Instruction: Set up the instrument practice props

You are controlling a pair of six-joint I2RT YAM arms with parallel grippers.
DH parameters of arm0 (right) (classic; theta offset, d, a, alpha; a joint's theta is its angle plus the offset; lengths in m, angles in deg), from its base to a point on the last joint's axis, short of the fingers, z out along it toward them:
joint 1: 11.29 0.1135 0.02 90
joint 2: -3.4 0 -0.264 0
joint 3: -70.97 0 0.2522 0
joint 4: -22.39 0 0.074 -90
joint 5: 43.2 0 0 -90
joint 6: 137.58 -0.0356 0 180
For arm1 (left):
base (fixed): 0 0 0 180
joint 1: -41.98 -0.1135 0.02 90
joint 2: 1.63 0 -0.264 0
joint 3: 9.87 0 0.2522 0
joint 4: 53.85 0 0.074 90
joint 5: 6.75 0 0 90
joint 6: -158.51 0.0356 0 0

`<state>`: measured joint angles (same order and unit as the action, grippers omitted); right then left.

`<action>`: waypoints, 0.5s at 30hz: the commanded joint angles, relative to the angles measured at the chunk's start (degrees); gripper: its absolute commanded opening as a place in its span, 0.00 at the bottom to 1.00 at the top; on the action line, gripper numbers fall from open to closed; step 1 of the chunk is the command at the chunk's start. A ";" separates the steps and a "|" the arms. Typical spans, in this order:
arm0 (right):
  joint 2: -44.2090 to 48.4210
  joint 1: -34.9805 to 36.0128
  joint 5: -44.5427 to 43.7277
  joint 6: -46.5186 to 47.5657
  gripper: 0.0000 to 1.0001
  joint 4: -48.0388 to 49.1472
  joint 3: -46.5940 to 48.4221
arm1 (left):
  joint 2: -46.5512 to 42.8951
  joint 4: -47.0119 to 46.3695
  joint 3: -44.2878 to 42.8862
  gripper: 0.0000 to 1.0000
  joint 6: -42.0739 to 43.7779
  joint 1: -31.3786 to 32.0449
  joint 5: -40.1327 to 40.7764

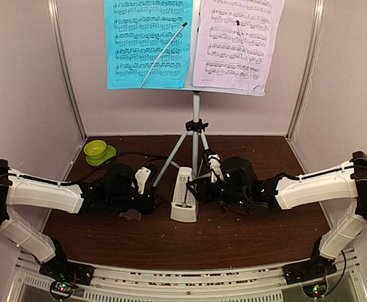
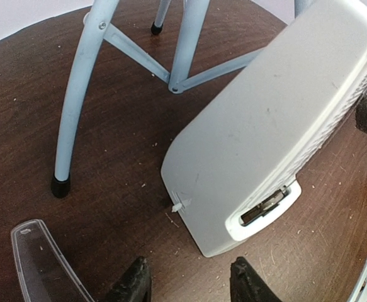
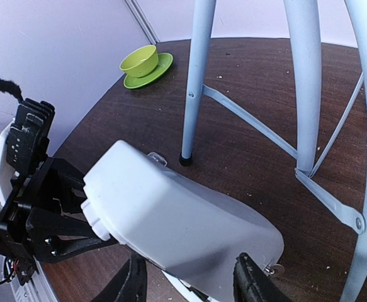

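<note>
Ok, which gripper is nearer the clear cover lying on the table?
Left. The left gripper is right beside the clear cover, which lies just off its finger. The right gripper is on the far side of the metronome.

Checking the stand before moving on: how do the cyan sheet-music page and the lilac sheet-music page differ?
The cyan sheet-music page hangs left on the white perforated metal music stand, the lilac sheet-music page right. The cyan page sits square; the lilac page is skewed, lower at its right corner. A retaining wire crosses the cyan page slanting down-left; another wire crosses the lilac page down-right. Both show printed staves.
</note>
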<state>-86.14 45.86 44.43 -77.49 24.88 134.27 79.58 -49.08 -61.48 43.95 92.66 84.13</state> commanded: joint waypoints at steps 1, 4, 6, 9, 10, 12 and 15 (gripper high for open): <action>1.71 -0.09 -0.39 0.66 0.47 0.65 -0.94 | 0.97 -2.84 -1.35 0.44 0.39 -0.14 -0.01; 1.96 0.02 0.45 0.83 0.53 1.01 -1.15 | 1.58 -3.16 -1.32 0.44 0.22 -0.14 -0.33; 2.12 0.23 0.99 1.05 0.61 1.32 -1.26 | 2.32 -3.31 -1.48 0.44 0.12 -0.14 -0.48; 2.11 0.77 1.65 1.26 0.68 1.58 -1.29 | 3.69 -3.51 -1.78 0.43 0.04 -0.14 -0.67; 2.02 0.86 1.74 1.21 0.69 1.68 -1.33 | 4.18 -3.92 -1.76 0.42 0.03 -0.14 -0.63; 1.78 1.08 1.92 1.02 0.71 2.06 -1.78 | 5.23 -5.05 -1.49 0.41 -0.04 -0.14 -0.74; 2.07 1.29 1.87 0.65 0.74 2.42 -2.31 | 6.91 -5.95 -1.68 0.39 0.10 -0.14 -1.05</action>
<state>-85.86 46.62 46.02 -76.92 25.78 133.09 84.63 -50.76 -61.68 43.93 92.66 83.87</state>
